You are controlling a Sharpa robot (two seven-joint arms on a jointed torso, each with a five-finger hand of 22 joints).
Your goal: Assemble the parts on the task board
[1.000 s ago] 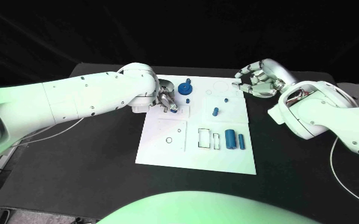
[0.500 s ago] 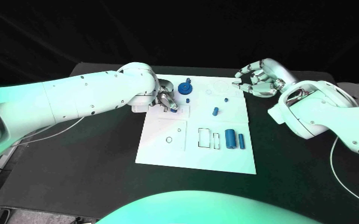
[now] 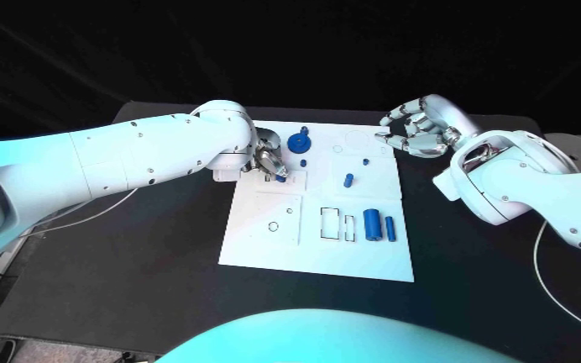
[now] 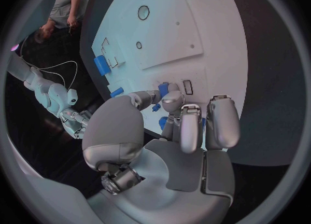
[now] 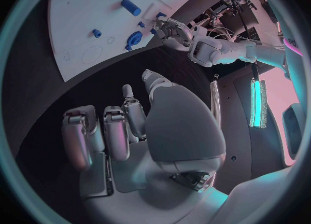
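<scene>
The left hand (image 3: pixel 269 161) is down on the upper left part of the board (image 3: pixel 279 249), its fingers (image 4: pixel 183 125) drawn together around a small blue part (image 4: pixel 163 88) that sits pinched at their tips, right beside a small rectangular slot in the board. Just right of that hand, near the board's far edge, a blue gear (image 3: pixel 299 142) stands on the board, with a small blue peg (image 3: pixel 306 162) close below it. Further right toward the board's middle lie a tiny blue stud (image 3: pixel 364 162) and a short blue cylinder (image 3: pixel 348 181). Nearer the board's front edge, right of two outlined rectangular recesses, a wide blue block (image 3: pixel 373 224) and a slim blue pin (image 3: pixel 391 228) lie side by side. The right hand (image 3: pixel 418 132) hovers just off the board's far right corner, over the black table (image 3: pixel 158 279), its fingers curled inward and holding nothing.
</scene>
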